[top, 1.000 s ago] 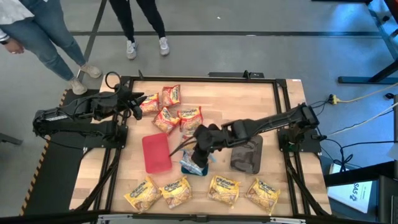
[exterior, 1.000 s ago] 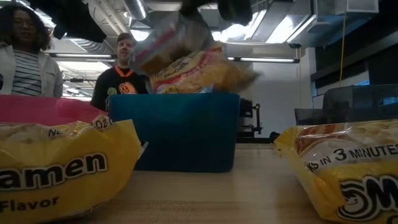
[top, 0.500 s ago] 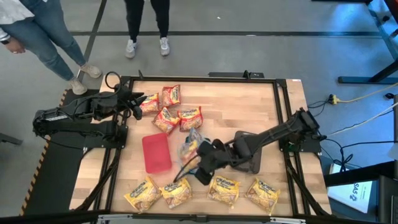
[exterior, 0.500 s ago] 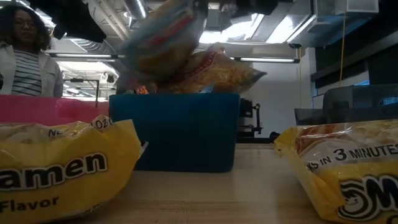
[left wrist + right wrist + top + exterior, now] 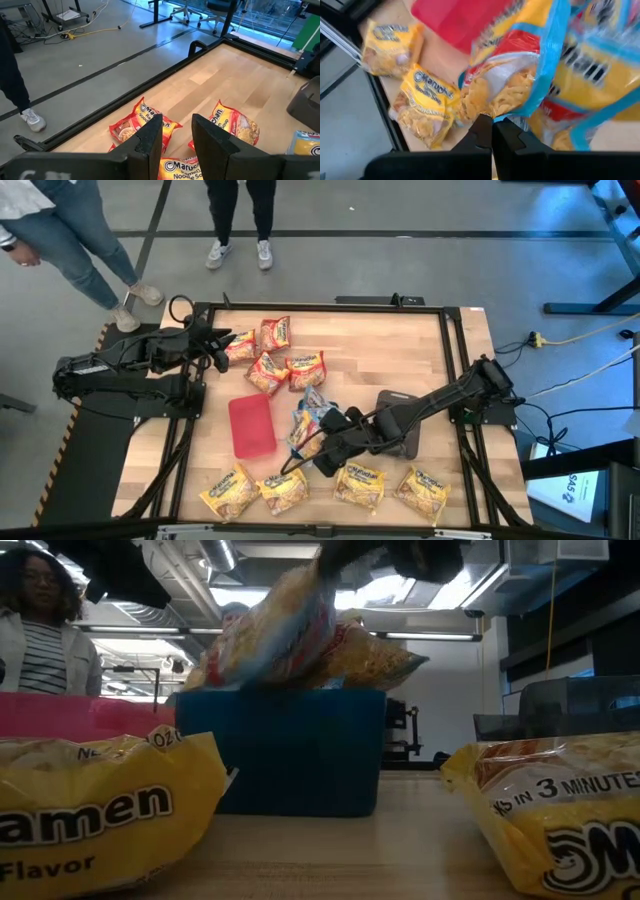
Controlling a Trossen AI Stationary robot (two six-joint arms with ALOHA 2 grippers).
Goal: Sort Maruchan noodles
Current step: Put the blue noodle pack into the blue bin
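Observation:
My right gripper [image 5: 318,452] [image 5: 492,125] is shut on a blue-edged Maruchan packet [image 5: 303,428] [image 5: 520,65] [image 5: 272,635], which stands tilted over the teal tray [image 5: 280,755]. A second blue-edged packet [image 5: 372,655] lies in that tray. Several red packets [image 5: 268,368] [image 5: 140,122] lie near the far left of the table. My left gripper [image 5: 224,348] [image 5: 176,132] hovers open just above and beside them. Several yellow packets [image 5: 283,488] lie in a row along the near edge. My right gripper pinches the blue-edged packet by its crinkled edge [image 5: 506,107] between its two shut fingers. The fingers reach in from the table's right, slanting toward the near side. The packet sits tilted above the teal tray; whether its lower end rests on the packet beneath, I cannot tell.
A flat red tray [image 5: 250,426] lies left of the teal one and a dark grey tray [image 5: 402,432] to its right, partly under my right arm. Bare wood shows at the far right of the table [image 5: 400,350]. People stand beyond the far edge [image 5: 40,620].
My right gripper has moved toward the near edge, carrying the blue-edged packet, and its arm has uncovered part of the grey tray. The packet has swung and tipped over the teal tray, and now leans toward the table's left.

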